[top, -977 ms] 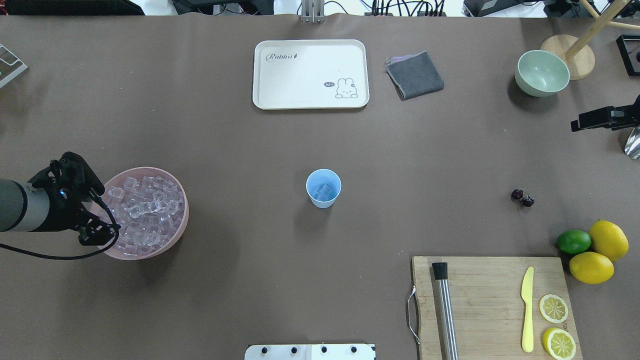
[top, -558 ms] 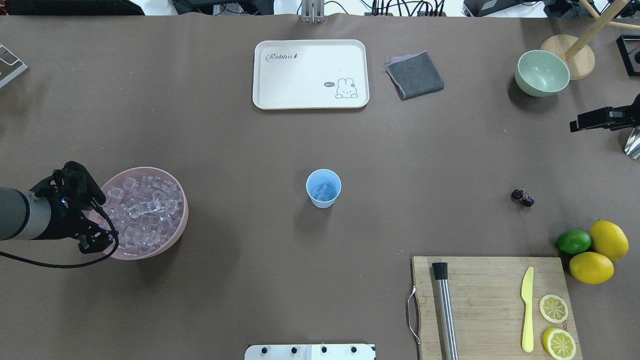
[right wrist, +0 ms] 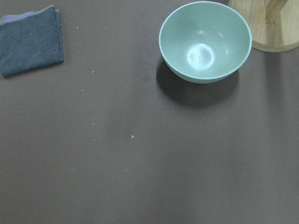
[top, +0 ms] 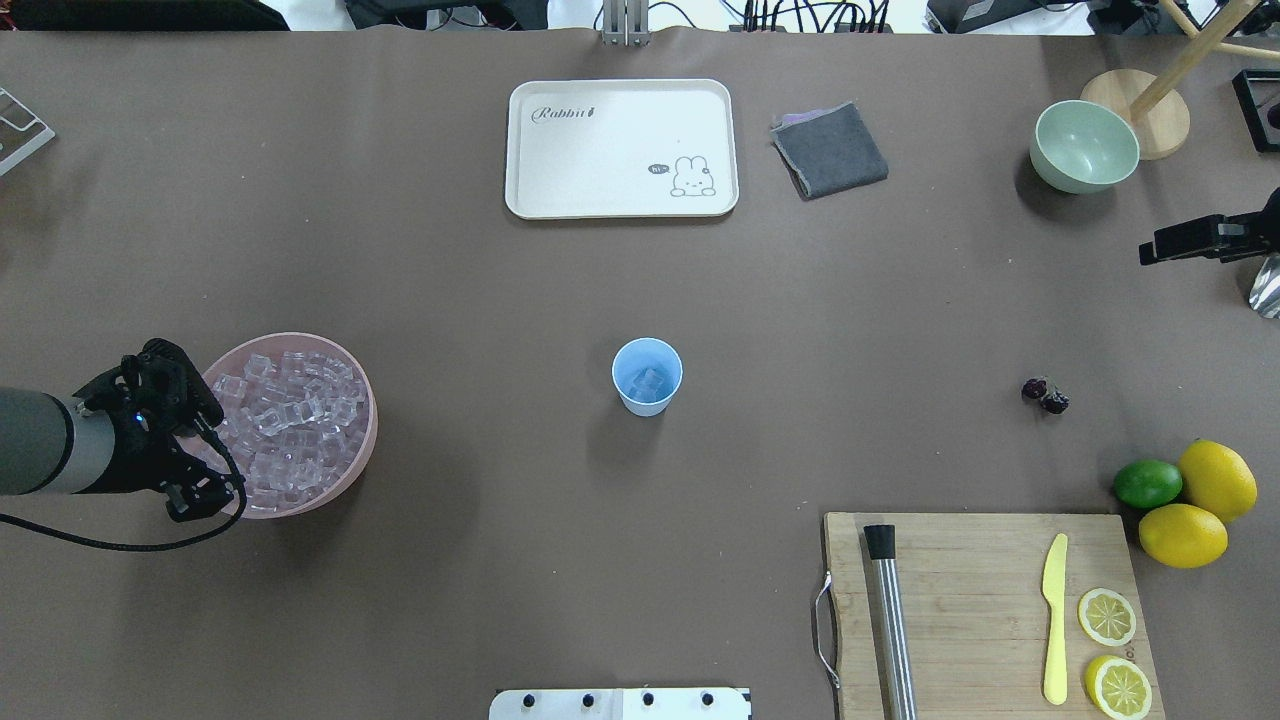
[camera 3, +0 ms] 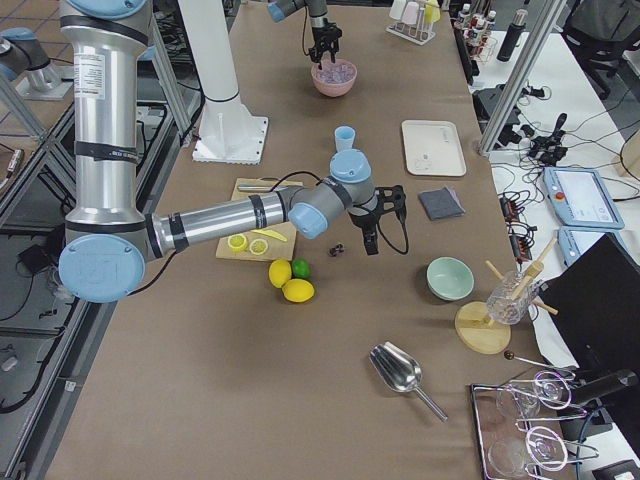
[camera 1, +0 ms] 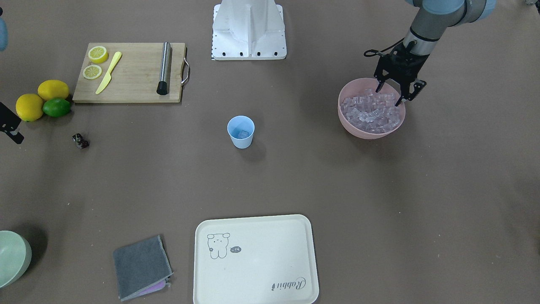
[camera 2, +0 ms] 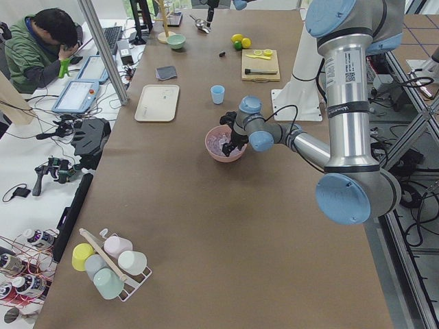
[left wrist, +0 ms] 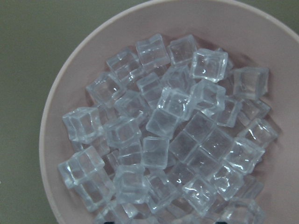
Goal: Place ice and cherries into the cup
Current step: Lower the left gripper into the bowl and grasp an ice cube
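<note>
Many clear glassy ice cubes (left wrist: 173, 105) heaped in wide pink plastic bowl (camera 1: 371, 131), left; left tool (camera 1: 389, 95) spread, empty, over its rim. Straddle one topmost cube squarely, squeeze gently. Small light blue plastic cup (camera 1: 241, 137) stands mid counter (camera 1: 295, 177).

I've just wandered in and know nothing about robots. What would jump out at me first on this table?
The pink bowl heaped with clear ice, on the robot's left, with the left gripper hanging open over its edge. Next, the small light blue cup alone in the middle, some ice already inside. Then the bright lemons and lime beside the cutting board on the robot's right.
</note>
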Robot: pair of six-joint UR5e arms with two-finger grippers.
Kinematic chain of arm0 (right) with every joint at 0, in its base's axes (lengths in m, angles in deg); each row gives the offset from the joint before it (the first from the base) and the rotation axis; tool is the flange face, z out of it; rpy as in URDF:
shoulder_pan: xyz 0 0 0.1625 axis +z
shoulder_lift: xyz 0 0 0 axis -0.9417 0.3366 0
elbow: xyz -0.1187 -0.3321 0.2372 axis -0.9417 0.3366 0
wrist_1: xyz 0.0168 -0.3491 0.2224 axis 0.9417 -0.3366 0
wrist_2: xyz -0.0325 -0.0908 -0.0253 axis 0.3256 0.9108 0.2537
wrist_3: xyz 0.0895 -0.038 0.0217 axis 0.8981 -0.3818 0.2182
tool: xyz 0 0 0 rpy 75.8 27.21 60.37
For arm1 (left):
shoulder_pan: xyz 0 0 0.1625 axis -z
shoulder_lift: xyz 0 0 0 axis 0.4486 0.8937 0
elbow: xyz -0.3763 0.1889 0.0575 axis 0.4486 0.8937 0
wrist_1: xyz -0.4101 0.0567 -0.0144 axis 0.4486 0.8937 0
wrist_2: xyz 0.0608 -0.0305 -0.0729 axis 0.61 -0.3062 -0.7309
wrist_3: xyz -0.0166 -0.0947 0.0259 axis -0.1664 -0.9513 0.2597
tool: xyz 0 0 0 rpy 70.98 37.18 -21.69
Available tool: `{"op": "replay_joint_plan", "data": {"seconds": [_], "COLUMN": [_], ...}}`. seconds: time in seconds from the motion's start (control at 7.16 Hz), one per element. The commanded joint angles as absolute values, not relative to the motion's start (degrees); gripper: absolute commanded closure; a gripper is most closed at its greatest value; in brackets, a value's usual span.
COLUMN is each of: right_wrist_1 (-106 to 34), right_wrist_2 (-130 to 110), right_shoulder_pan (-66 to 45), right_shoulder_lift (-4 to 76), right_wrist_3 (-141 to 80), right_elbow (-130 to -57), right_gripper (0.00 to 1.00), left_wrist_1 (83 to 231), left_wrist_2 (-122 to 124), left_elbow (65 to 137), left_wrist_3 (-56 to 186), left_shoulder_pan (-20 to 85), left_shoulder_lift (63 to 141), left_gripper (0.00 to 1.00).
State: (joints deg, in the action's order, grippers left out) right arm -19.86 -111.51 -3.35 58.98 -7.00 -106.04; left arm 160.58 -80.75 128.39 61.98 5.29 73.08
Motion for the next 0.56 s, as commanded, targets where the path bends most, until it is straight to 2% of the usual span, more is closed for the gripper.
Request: {"op": "replay_joint_plan", "data": {"seconds": [0.0,0.28,0.42], "right_wrist_1": [-19.8,-19.8,-19.8], "right_wrist_2": [-111.59,-111.5,-111.5], "right_shoulder_pan": [-3.36,-3.36,-3.36], "right_shoulder_lift": [58.98,58.98,58.98], "right_wrist_3": [-7.0,-7.0,-7.0], "right_elbow": [-105.83,-105.74,-105.74], "right_gripper": [0.0,0.0,0.0], "left_wrist_1": [158.11,157.65,157.56], "left_wrist_2": [-78.55,-78.36,-78.36], "left_elbow": [128.45,128.62,128.62], "left_wrist_3": [62.07,62.07,62.07], "left_shoulder_pan": [4.12,3.93,3.93], "left_shoulder_lift": [73.35,73.61,73.61], "left_gripper": [0.24,0.26,0.34]}}
